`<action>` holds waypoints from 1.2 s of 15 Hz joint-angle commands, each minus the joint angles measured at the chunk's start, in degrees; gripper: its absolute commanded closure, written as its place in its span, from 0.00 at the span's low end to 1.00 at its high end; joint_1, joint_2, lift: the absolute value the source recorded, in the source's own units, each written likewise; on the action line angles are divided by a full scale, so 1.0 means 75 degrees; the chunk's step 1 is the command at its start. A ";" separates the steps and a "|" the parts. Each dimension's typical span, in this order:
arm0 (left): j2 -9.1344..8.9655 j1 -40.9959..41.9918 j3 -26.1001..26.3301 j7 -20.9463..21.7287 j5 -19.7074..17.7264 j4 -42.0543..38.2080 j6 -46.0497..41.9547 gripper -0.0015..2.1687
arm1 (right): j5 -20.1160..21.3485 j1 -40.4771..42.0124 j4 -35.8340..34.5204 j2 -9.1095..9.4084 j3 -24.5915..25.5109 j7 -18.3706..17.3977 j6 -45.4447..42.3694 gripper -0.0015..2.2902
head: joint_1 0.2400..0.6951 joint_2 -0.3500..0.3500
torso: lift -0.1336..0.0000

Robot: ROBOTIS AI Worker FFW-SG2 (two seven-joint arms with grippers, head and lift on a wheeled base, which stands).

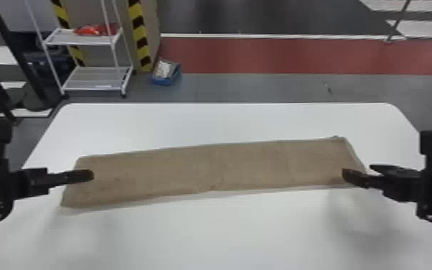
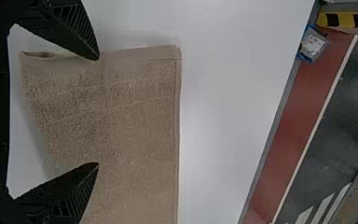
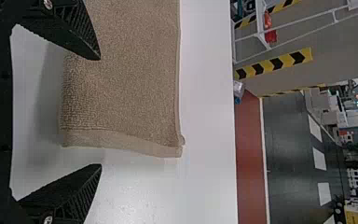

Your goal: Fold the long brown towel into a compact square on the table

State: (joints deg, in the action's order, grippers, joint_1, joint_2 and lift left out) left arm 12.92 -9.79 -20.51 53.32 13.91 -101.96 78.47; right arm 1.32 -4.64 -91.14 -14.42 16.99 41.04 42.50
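The brown towel [image 1: 219, 167] lies as a long strip across our table [image 1: 226, 233], lengthwise folding apparently done. Our left gripper [image 2: 98, 111] and right gripper [image 3: 100, 112] hover at its ends, jaws apart; next we should probably pinch one end and fold it inward.
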 commanded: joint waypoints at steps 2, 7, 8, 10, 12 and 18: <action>0.0047 -0.0300 0.0015 -0.0078 0.0055 0.0587 -0.0412 0.04 | 0.0012 0.0021 0.0000 0.0000 0.0067 0.0012 0.0000 0.03 | 1.00 0.51 | 0.07; 0.0082 -0.0558 0.0062 -0.0137 0.0243 0.1278 -0.0858 0.04 | 0.0012 0.0032 0.0047 0.0000 0.0067 0.0001 -0.0070 0.03 | 1.00 0.53 | 0.07; 0.0082 -0.0581 0.0074 -0.0160 0.0243 0.1372 -0.1045 0.04 | 0.0012 0.0021 0.0059 0.0000 0.0067 0.0001 -0.0070 0.03 | 1.00 0.53 | 0.07; 0.0082 -0.0651 0.0074 -0.0172 0.0301 0.1560 -0.1139 0.04 | 0.0024 0.0021 0.0070 0.0000 0.0067 0.0001 -0.0093 0.03 | 1.00 0.53 | 0.07; 0.0093 -0.0663 0.0086 -0.0078 0.0301 0.1642 -0.1186 0.07 | 0.0024 0.0021 0.0070 0.0000 0.0067 0.0001 -0.0093 0.03 | 1.00 0.54 | 0.07; 0.0164 -0.0628 0.0086 0.0531 0.0395 0.1653 -0.1162 0.27 | 0.0035 -0.0026 0.0094 0.0000 0.0067 0.0001 -0.0093 0.03 | 1.00 0.52 | 0.07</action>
State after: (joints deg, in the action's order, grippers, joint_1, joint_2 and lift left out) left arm 14.04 -14.64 -19.86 56.71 16.66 -89.57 69.74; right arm 1.58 -4.82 -90.45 -14.41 17.49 41.06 41.81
